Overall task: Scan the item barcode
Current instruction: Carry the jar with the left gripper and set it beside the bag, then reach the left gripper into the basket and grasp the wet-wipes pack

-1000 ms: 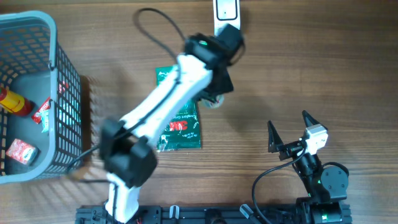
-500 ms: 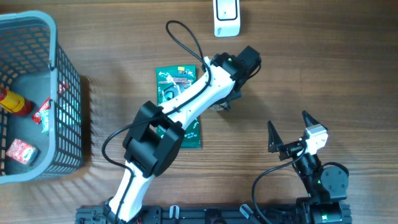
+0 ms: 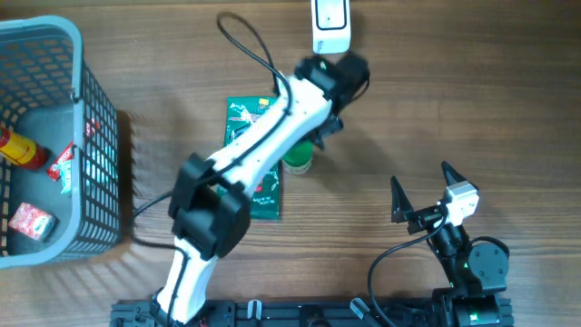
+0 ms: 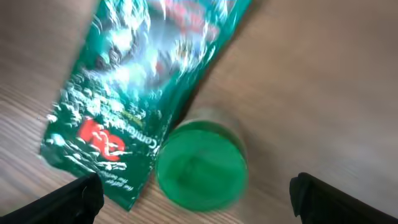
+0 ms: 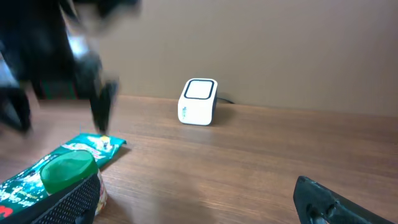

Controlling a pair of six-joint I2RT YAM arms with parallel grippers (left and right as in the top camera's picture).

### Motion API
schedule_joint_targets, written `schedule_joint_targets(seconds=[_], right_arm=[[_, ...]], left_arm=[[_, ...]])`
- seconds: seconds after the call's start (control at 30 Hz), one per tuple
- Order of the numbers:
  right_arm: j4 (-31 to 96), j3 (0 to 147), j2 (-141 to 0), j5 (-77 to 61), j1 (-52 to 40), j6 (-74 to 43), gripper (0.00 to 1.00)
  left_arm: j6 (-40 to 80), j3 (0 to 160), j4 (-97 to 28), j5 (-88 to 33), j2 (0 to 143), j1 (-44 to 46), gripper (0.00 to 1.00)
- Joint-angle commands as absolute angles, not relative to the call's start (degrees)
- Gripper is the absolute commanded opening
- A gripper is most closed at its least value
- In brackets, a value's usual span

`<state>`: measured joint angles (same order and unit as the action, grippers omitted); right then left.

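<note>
Item: a small green-lidded container stands upright on the tabletop; it is just beside the right edge of the green pouch and short of the white scanner
Left fingers: the left fingers are spread wide above the container, one on each side; they clamp nothing
Right fingers: the right fingers stand apart and empty; they are well apart from the item
Handling: probably light and rigid; the lid is smooth and round, so it may slip in a loose grip or roll if tipped; the pale body under the lid looks like plastic and hardly fragile
Hold: best taken across the sides of the lid or body; the barcode is not visible, so the wall should stay uncovered to face the scanner
Pouch: glossy and soft; likely to flop, so an edge pinch suits it
Count: one container; one pouch; one scanner; one basket with at least three items inside, among them a red-and-yellow bottle
</note>
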<state>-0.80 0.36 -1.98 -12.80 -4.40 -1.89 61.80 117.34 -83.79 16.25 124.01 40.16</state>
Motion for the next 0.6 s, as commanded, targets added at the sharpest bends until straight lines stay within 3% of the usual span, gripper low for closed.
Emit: schedule_joint_targets(seconds=[0.0, 0.17, 0.27, 0.43, 0.57], right_arm=[[-0.9, 0.3, -1.7, -12.3, -4.3, -1.6, 1.00], [-0.9, 0.3, -1.7, -12.3, -4.3, -1.6, 1.00], [-0.9, 0.3, -1.7, -12.3, -4.3, -1.6, 1.00], [-0.9, 0.3, -1.7, -12.3, -4.3, -1.6, 1.00], [-0.9, 0.3, -1.7, -12.3, -4.3, -1.6, 1.00]], left_arm=[[61.8, 131.9, -89.1, 23.0, 112.9, 36.6, 1.00], [61.8, 134.5, -92.7, 25.2, 99.9, 25.1, 1.00], [66.0, 134.5, -95.6, 25.1, 94.1, 12.0, 1.00], [66.8, 134.4, -96.5, 10.4, 90.7, -14.7, 1.00], [66.1, 128.2, -96.5, 6.2, 90.9, -29.8, 1.00]])
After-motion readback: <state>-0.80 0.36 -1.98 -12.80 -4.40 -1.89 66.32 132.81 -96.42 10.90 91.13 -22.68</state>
